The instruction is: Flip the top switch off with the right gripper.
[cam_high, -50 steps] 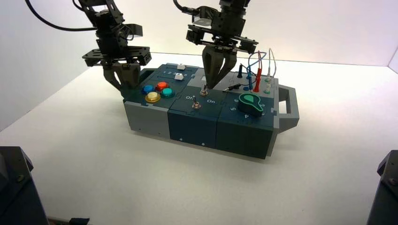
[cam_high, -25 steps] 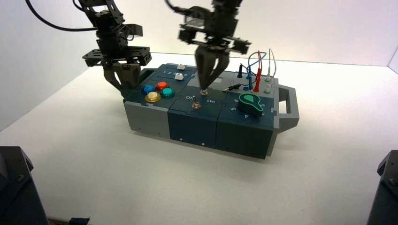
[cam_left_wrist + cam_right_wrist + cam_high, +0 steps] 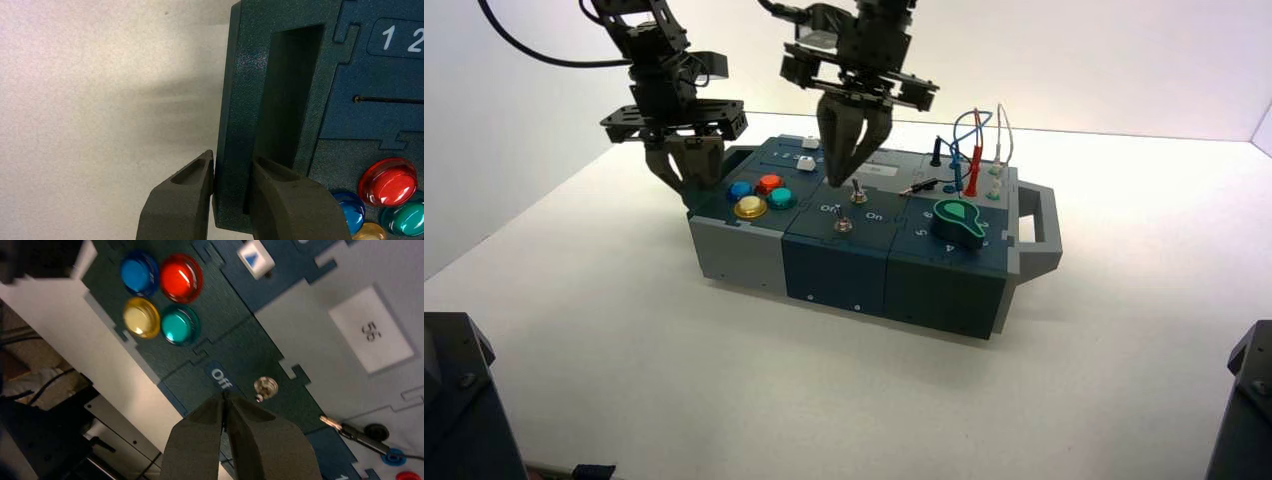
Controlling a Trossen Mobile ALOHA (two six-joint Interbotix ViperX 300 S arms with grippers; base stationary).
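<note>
right hand (image 3: 835, 184) closed, near top silver toggle (image 3: 858, 197)

Right end effector (image 3: 835, 184) points downward, fingers shut; left end effector (image 3: 696, 188) is clamped, also angled down.

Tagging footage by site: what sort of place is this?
Likely a robotics test bench: two robot arms over a button-and-switch box on a pale tabletop, with pale walls behind.
</note>
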